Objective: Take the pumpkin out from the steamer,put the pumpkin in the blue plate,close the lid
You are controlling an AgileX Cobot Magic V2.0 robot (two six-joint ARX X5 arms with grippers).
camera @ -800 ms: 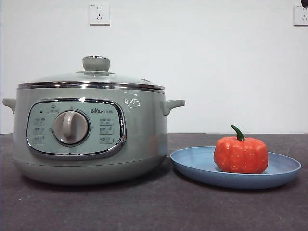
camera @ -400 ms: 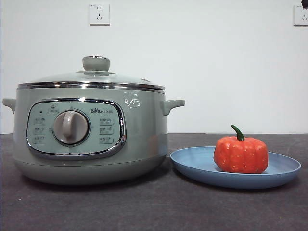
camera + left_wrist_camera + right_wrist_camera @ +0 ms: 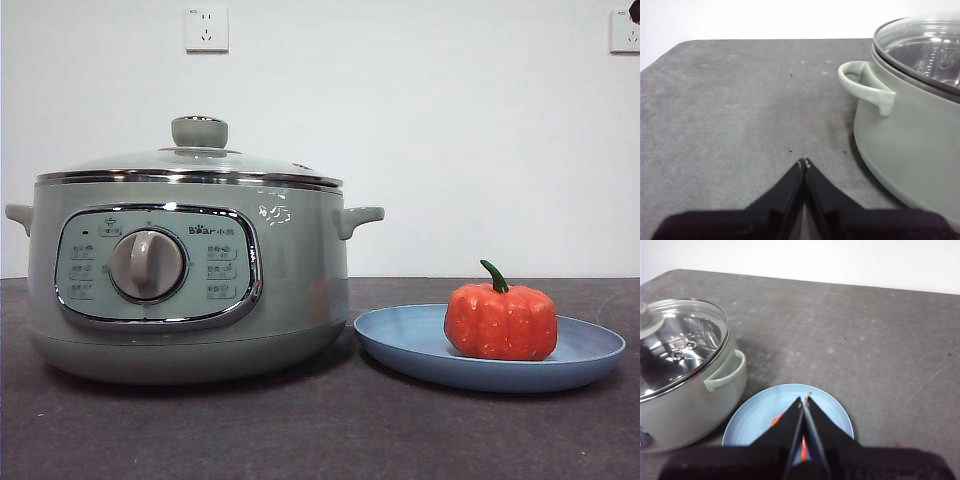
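Orange pumpkin (image 3: 500, 321) on blue plate (image 3: 400, 340), lid (image 3: 190, 160) seated on steamer (image 3: 300, 290); both grippers (image 3: 804, 162) (image 3: 805, 399) clenched, empty. Nothing left, likely.

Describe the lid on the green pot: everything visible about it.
The lid is a shallow dome of clear glass with a chrome rim and a sage-green knob on top. It sits level and closed on the steamer, its rim resting all round the pot's top edge. Through the glass the wrist views show a shiny metal inside with small holes. Nothing else touches it; neither gripper is on it, and the pumpkin lies apart on the blue plate.
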